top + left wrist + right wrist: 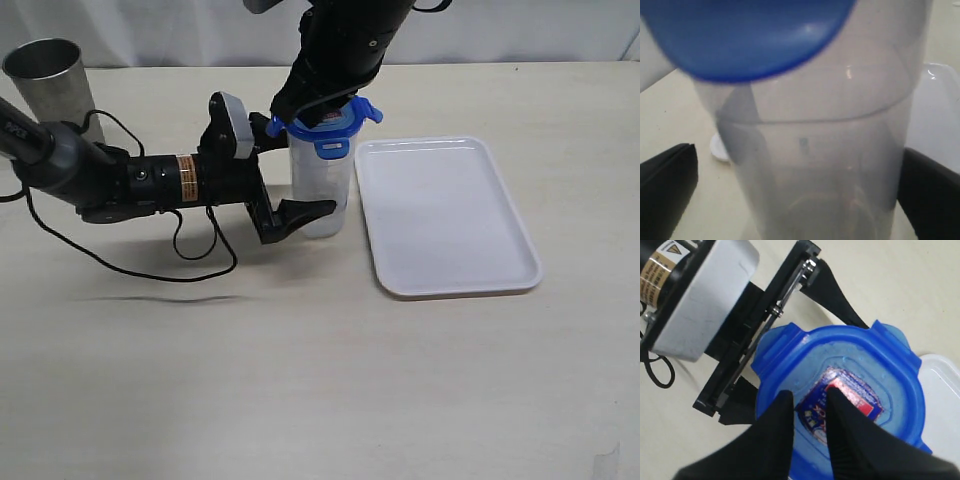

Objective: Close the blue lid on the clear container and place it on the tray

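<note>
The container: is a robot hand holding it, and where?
No hand seems to grip it. The left hand stands open around the container, low down; the right hand sits atop the lid.

You are looking at a left arm (pixel 100 178) wearing black and grey shells, carrying a copper band (pixel 186 178), a white camera box (pixel 233 126) and a trailing black cable (pixel 170 279). A yellow warning label (pixel 671 249) is showing, and the right gripper (pixel 808 394) is showing plain black tapering fingers (pixel 772 440).
</note>
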